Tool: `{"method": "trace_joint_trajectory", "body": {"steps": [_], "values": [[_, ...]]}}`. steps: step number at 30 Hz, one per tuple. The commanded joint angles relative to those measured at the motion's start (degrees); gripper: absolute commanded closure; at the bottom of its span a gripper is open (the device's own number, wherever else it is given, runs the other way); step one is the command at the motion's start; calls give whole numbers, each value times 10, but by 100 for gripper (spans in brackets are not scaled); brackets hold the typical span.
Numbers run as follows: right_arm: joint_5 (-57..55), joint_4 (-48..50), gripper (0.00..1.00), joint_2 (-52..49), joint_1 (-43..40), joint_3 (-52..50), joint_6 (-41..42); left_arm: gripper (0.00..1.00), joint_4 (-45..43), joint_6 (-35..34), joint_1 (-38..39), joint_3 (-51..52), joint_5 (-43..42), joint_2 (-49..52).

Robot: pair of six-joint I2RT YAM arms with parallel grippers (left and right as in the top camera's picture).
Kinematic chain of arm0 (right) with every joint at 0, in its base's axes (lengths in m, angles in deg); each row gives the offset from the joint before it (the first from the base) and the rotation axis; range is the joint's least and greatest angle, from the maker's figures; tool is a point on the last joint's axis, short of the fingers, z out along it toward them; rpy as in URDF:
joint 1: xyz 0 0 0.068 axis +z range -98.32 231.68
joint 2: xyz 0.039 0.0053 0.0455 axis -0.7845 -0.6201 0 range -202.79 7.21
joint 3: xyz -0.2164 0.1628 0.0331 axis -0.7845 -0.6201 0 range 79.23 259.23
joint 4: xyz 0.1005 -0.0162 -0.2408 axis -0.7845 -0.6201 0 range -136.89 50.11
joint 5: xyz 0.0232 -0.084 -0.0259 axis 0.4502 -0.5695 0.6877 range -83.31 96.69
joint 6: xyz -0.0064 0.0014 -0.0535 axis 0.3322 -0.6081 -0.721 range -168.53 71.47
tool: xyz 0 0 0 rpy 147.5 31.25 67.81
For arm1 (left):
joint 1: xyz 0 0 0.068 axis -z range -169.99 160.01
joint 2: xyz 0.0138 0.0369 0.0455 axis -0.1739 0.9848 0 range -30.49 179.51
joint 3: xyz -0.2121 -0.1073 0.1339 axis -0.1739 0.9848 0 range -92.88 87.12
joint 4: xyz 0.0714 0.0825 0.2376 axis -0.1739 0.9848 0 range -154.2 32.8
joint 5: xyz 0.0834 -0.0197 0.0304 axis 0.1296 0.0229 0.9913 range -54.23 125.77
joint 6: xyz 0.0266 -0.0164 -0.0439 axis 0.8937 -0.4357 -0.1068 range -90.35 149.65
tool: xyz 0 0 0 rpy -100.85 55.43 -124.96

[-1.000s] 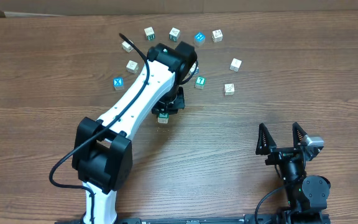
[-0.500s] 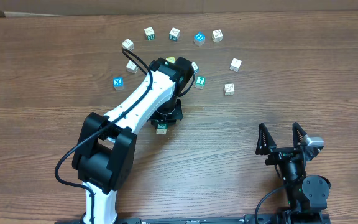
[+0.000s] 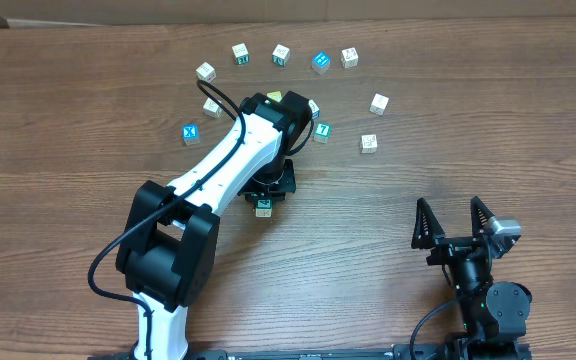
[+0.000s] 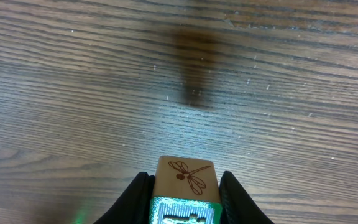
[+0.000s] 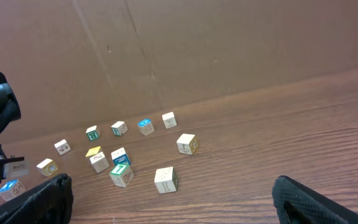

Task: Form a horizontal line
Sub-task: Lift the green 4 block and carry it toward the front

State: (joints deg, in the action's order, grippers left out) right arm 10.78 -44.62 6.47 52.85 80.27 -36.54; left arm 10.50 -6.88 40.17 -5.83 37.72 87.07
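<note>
1. Overhead view: the left tool (image 3: 264,204), at the end of the white-and-black left arm (image 3: 230,160), is closed on a small wooden cube with a green face (image 3: 263,209). It holds the cube near the middle of the brown wood-grain desk (image 3: 68,150).
2. Left wrist view: black fingers (image 4: 132,196) press against two opposite sides of the held cube. One bare wood face bears a brown dragonfly drawing, and the green face nearer the camera carries dark print.
3. A dark shadow (image 4: 194,62) lies on the wood ahead of the cube, apart from it. The cube is held clear of the desk.
4. No horizontal line is formed yet, as the held cube touches no other cube.
5. Beyond the left arm, other small cubes lie apart in a loose arc. Among them are a bright blue cube (image 3: 191,133), a teal-topped cube (image 3: 321,62), a teal-faced cube (image 3: 321,131), a white cube (image 3: 379,103) and a pale cube (image 3: 369,143) just below it.
6. The right tool (image 3: 450,206) has its two black fingers spread wide and grips nothing. It sits near the desk's front edge, well apart from all the cubes.
7. Right wrist view: the same scattered cubes lie in front of a brown cardboard wall (image 5: 166,50).
</note>
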Motion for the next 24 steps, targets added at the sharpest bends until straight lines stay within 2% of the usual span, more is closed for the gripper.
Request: {"method": "trace_joint_trajectory", "body": {"steps": [1, 24], "values": [[1, 3, 0, 6, -2, -6, -1, 81, 1, -12, 4, 3, -11, -3], [1, 3, 0, 6, -2, -6, -1, 81, 3, 6, 8, 26, -23, -3]]}}
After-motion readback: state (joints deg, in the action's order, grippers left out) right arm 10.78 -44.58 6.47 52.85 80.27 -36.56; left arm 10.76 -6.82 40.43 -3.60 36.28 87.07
